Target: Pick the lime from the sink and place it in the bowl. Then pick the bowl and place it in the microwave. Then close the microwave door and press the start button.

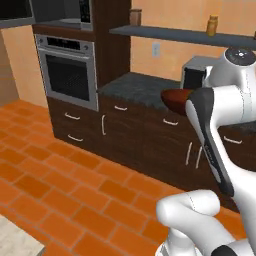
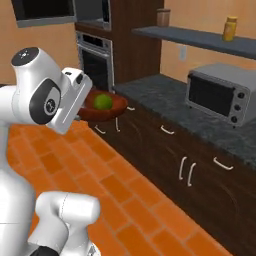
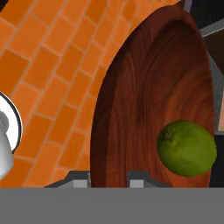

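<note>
The reddish-brown bowl (image 2: pixel 111 111) hangs in the air above the floor, in front of the counter, with the lime (image 2: pixel 103 102) lying inside it. My gripper (image 3: pixel 109 177) is shut on the bowl's near rim (image 3: pixel 144 96); the lime (image 3: pixel 187 148) rests to the right of the fingers. In the left base view my forearm hides most of the bowl (image 1: pixel 175 98). The microwave (image 2: pixel 95 12) sits high above the wall oven, and its door (image 2: pixel 42 12) stands open to the left. The sink is out of view.
A steel wall oven (image 1: pixel 70 70) is below the microwave. A small silver box oven (image 2: pixel 222 92) stands on the dark stone counter (image 2: pixel 165 97). A shelf (image 2: pixel 200 39) with jars runs above. Drawers and cabinet fronts line the orange tiled floor (image 1: pixel 60 175).
</note>
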Available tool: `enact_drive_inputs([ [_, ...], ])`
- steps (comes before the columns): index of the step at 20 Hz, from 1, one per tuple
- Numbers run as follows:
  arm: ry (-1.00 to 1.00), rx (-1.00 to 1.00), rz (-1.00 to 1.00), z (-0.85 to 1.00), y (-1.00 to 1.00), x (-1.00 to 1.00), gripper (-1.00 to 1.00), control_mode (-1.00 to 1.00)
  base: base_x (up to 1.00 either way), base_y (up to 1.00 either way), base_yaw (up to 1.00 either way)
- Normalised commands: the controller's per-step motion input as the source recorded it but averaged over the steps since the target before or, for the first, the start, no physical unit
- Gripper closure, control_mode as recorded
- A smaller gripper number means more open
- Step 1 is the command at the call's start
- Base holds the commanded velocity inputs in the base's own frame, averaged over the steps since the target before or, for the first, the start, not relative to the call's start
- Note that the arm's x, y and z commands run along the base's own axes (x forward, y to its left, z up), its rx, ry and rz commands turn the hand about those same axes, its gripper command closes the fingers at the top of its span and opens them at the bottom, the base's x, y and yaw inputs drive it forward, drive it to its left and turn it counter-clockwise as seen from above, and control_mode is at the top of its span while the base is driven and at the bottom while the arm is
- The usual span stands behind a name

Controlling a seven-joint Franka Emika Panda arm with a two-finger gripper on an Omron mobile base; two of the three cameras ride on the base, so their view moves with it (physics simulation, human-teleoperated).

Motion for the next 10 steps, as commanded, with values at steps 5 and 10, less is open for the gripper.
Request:
enact_drive_inputs([
  [5,0.00,0.00,0.00,0.00,0.00,0.00,1.00,1.00,1.00,0.00,0.63],
  [10,0.00,0.00,0.00,0.00,0.00,0.00,1.00,1.00,1.00,0.00,0.58],
])
